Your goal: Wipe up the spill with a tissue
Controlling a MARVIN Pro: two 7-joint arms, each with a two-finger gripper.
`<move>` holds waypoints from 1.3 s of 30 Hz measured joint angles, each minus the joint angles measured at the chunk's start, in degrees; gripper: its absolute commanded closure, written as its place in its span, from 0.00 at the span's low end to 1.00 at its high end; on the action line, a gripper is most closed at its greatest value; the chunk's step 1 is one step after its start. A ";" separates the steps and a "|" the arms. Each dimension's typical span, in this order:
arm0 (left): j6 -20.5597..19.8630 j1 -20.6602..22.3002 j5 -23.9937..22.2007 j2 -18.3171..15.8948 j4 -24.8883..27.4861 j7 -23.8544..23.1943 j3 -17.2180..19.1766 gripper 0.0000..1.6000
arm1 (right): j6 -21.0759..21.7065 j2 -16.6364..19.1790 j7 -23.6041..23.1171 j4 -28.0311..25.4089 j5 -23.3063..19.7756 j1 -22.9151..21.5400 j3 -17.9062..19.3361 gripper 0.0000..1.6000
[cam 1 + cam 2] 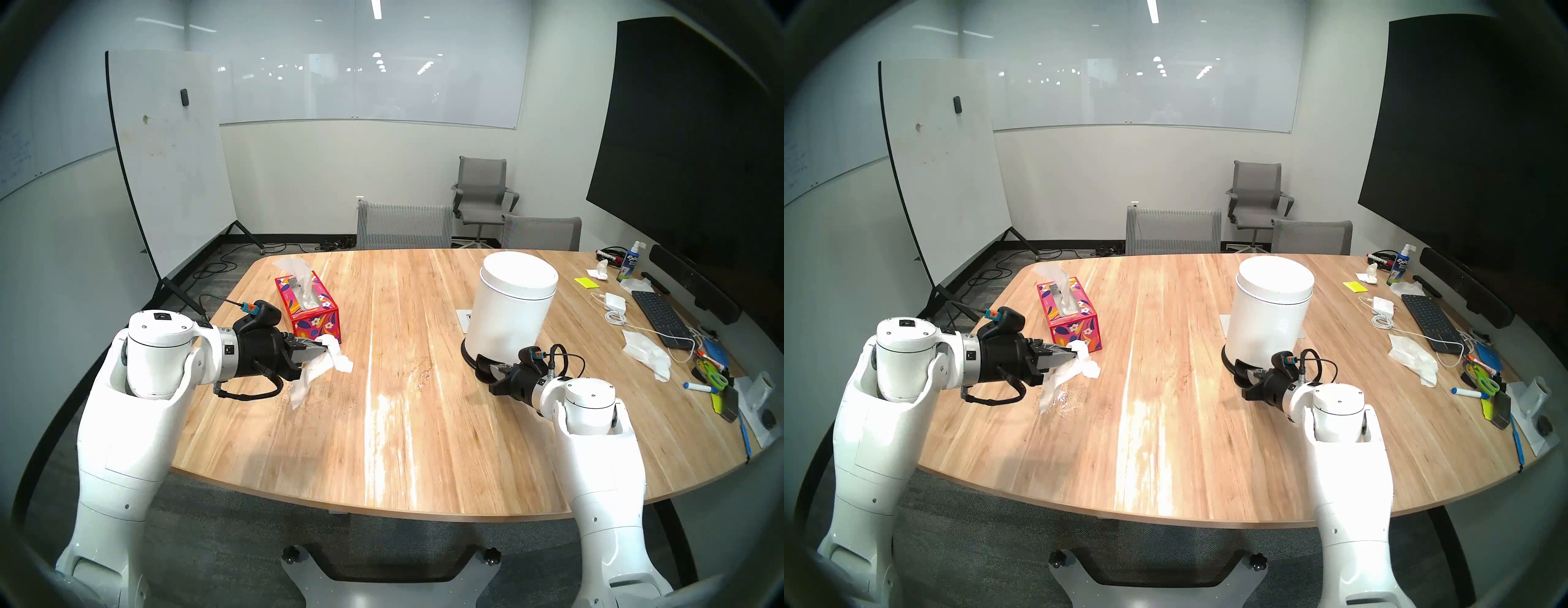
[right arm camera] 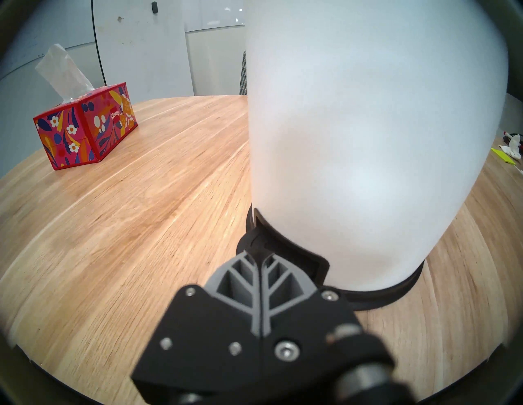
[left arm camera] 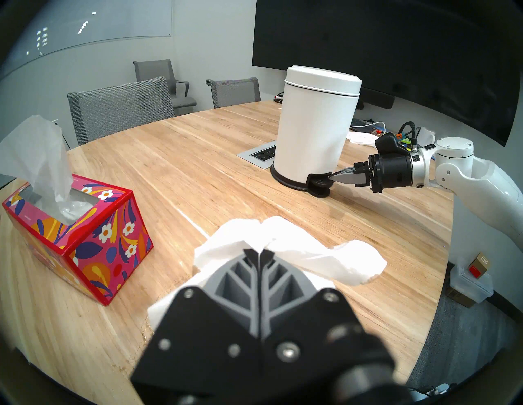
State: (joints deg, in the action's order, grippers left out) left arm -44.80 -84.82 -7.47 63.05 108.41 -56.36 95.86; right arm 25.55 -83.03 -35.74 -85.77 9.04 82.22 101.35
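My left gripper (image 1: 326,349) (image 3: 261,253) is shut on the tissue (image 1: 339,361) (image 3: 348,260), a crumpled white sheet. It holds the tissue well above the table, in front of the red floral tissue box (image 1: 309,310). One end of the tissue hangs down toward the wood. No dark blot of the spill shows. Only a faint glossy wet trace (image 1: 1069,403) lies under the hanging end. My right gripper (image 1: 494,368) (image 2: 259,249) is shut with nothing in it. Its tips rest on the black pedal (image 2: 311,263) of the white bin (image 1: 509,310).
A pale rough patch of grain (image 1: 420,373) marks the table's middle. Along the right edge lie a keyboard (image 1: 657,314), rumpled white papers (image 1: 647,352), markers, scissors and a spray bottle (image 1: 630,261). Grey chairs (image 1: 403,225) stand behind the far edge.
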 measured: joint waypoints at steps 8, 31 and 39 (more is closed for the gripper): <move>0.00 0.00 0.00 0.00 0.00 0.00 0.00 1.00 | -0.39 0.07 0.19 1.38 0.00 -0.89 -0.08 1.00; 0.00 0.00 0.00 0.01 0.00 0.00 0.00 1.00 | -2.18 0.36 1.34 6.23 0.18 -3.29 -0.87 1.00; 0.00 0.00 0.01 0.01 0.00 0.00 0.00 1.00 | -1.78 0.25 1.82 7.69 0.83 -4.33 -1.24 1.00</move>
State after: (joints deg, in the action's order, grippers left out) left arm -44.80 -84.82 -7.47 63.06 108.41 -56.36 95.87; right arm 23.77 -82.78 -33.92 -78.08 9.88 77.89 100.11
